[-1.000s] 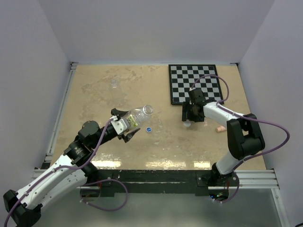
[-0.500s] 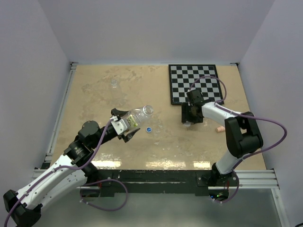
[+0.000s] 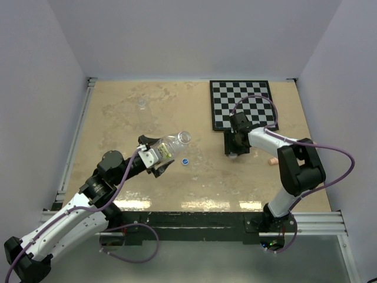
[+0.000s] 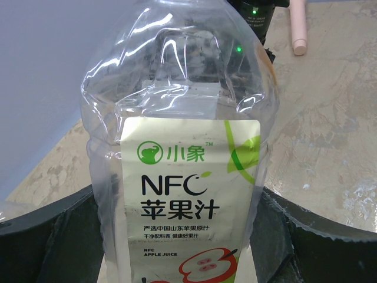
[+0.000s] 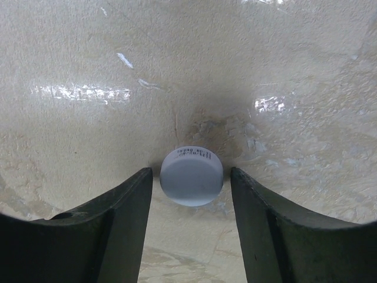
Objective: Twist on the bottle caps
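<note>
The right gripper point(image 5: 191, 175) hangs low over the desk point(image 3: 129, 130) with its jaws open, one on each side of the white cap point(image 5: 192, 180). A thin gap shows on each side, so nothing is gripped yet. That straddle seems to be the set-up for a pinch across the cap's width. The cap lies flat with its closed, printed face up and its short axis vertical, so the threaded side probably faces the desk. In the top view this gripper sits just off the chessboard point(image 3: 241, 105) at its 6 o'clock edge. The pink stick point(image 3: 273, 160) lies near it at about 4 o'clock.

The left gripper point(image 3: 154, 155) has its jaws closed on the lower body of the apple juice bottle point(image 4: 182, 147) and holds it clear of the desk. The label faces the wrist camera. The bottle is tilted, not upright. Its long axis runs from about 8 o'clock to 2 o'clock in the top view, with the open mouth raised at the 2 o'clock end, towards the right arm. That aim likely offers the neck for capping.

The blue cap point(image 3: 185, 161) rests on the desk just beneath the mouth at about 6 o'clock. The short bottle point(image 3: 141, 104) stands well apart at 11 o'clock — uncapped, as far as can be told.
</note>
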You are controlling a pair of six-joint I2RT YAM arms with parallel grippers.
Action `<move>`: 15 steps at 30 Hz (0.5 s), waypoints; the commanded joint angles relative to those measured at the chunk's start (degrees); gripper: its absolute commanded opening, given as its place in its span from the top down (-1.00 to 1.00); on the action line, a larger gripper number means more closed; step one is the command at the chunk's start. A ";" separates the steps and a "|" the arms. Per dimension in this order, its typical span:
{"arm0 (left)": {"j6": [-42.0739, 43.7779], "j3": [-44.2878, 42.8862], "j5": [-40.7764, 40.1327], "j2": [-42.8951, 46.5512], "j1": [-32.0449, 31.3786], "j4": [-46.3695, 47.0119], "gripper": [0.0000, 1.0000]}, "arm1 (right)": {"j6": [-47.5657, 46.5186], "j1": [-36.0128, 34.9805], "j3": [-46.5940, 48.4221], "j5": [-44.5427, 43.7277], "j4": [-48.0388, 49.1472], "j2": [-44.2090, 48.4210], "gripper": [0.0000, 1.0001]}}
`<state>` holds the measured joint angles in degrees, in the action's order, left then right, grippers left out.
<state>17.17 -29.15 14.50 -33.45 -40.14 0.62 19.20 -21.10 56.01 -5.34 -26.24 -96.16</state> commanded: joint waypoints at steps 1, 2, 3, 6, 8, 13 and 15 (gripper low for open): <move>1.02 -0.47 0.26 0.23 0.24 2.54 1.00 | -0.04 -0.78 1.65 -1.16 -0.83 0.01 -0.16; 1.02 -0.47 0.26 0.23 0.24 2.54 1.00 | -0.13 -0.78 1.65 -1.07 -0.83 -0.08 -0.16; 1.02 -0.47 0.35 0.23 0.24 2.54 1.00 | -0.04 -0.87 1.73 -1.07 -0.83 -0.25 -0.14; 1.11 -0.47 0.26 0.14 0.24 2.45 1.00 | -0.13 -1.13 1.74 -1.07 -0.92 -0.26 -0.10; 1.03 -0.47 0.44 0.14 0.15 2.45 1.00 | -0.22 -1.22 1.82 -1.16 -1.09 -0.26 -0.06; 1.11 -0.47 0.88 0.14 0.15 2.37 1.00 | -0.04 -1.31 1.65 -1.42 -1.27 0.10 0.06; 1.02 -0.47 0.70 0.14 0.24 2.37 1.00 | -0.04 -1.31 1.74 -1.77 -1.45 0.27 0.14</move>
<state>17.19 -29.15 14.57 -33.47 -40.14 0.62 19.25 -21.87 56.01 -5.63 -26.61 -96.16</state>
